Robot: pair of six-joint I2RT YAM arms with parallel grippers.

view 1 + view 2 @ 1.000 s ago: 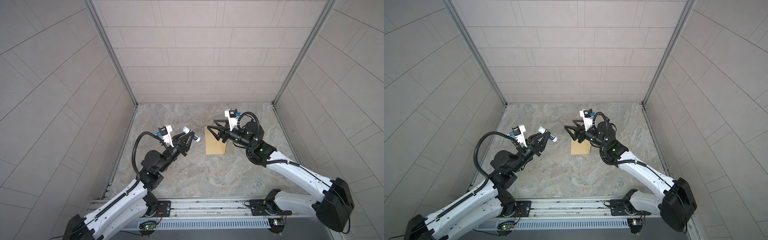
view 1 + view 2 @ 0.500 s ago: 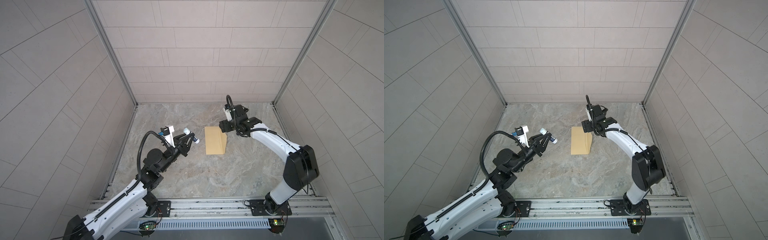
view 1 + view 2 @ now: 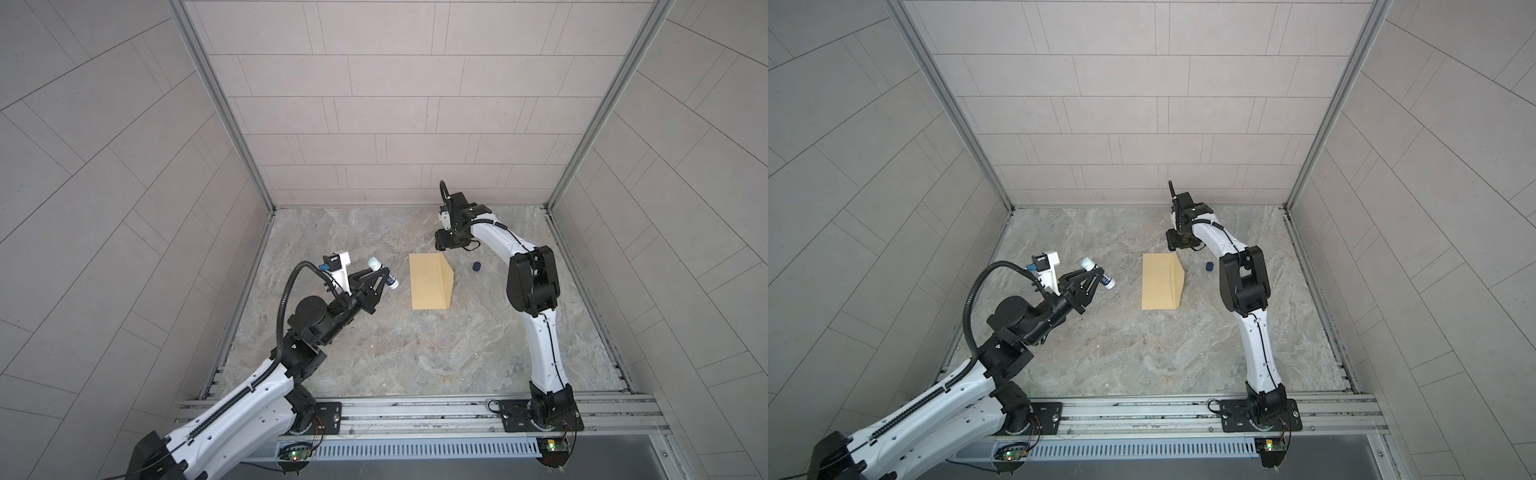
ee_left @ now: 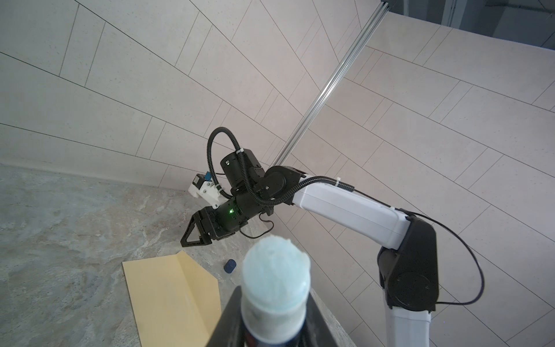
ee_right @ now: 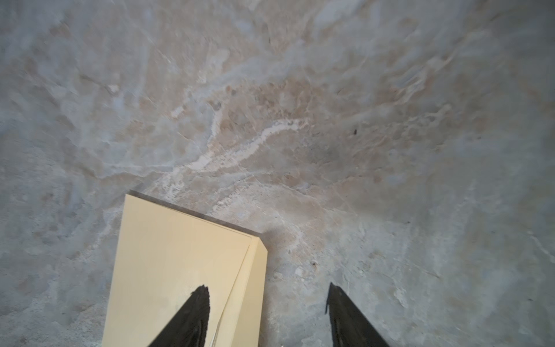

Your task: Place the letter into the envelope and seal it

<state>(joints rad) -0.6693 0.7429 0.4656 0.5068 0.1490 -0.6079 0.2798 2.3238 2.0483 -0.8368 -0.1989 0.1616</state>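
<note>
While no bordered sheet is being seen anywhere on the table (image 3: 395, 353), letter: being judged as already tucked inside; this cannot be confirmed.
envelope (image 3: 428, 286): being seen lying flat just right of frame centre in both top views, with nothing resting on it.
long axis: being run up-and-down the frame; flap (image 3: 445, 279) along the right-hand long edge, being stood up off its crease, mouth facing frame right.
left gripper (image 3: 380, 279): being held closed around a glue stick (image 4: 276, 279), left of the envelope and off the surface; pale glue tip bared.
cap (image 3: 476, 267): lying right of the flap.
right gripper (image 5: 267, 285): jaws being held moderately apart, empty, over the envelope's upper end; contact cannot be told.
step in hand (judged): glue being brought to the flap.
doing it well: the upper end is best being pinned by the right gripper while the stick is being drawn lightly along the flap's inner face, parallel to the long axis, so the paper is not being dragged or creased.
</note>
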